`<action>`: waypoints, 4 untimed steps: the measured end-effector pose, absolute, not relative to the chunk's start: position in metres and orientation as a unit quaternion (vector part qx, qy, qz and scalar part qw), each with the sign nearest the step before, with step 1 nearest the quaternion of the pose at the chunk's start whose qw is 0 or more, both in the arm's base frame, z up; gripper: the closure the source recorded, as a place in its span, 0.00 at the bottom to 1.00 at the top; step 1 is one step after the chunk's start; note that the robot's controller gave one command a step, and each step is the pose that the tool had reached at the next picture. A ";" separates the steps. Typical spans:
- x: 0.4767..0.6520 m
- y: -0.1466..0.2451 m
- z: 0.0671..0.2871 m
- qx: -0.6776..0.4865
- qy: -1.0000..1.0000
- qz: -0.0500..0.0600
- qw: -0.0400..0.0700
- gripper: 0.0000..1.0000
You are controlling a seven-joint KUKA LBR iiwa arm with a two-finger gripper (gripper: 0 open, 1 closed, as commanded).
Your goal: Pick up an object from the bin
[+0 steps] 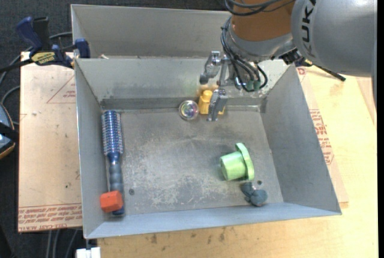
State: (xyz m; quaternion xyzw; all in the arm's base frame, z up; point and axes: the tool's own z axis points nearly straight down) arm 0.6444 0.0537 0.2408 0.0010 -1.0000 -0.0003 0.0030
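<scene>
My gripper (212, 87) hangs over the back of the bin floor, a little right of centre, with its two fingers apart, so it is open. A small yellow thing (206, 99) lies at the foot of the back wall, right beside the lower fingertip (216, 105). I cannot tell whether the finger touches it. Just left of the yellow thing sits a small shiny silver round thing (188, 109).
A green flanged cylinder (235, 165) lies at the front right, with a small dark grey-blue piece (254, 195) near the front right corner. Along the left side lies a brush (112, 158) with a blue ribbed head and an orange-red end. The arm's orange cover looms above the back right.
</scene>
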 end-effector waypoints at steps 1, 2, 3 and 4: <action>0.612 -0.006 0.149 -0.088 -0.996 0.001 0.003 0.00; 0.542 -0.039 0.077 -0.073 -0.997 0.000 -0.001 0.00; 0.495 -0.094 0.074 -0.004 -1.000 -0.001 -0.008 0.00; 0.496 -0.094 0.075 -0.002 -1.000 0.000 -0.006 1.00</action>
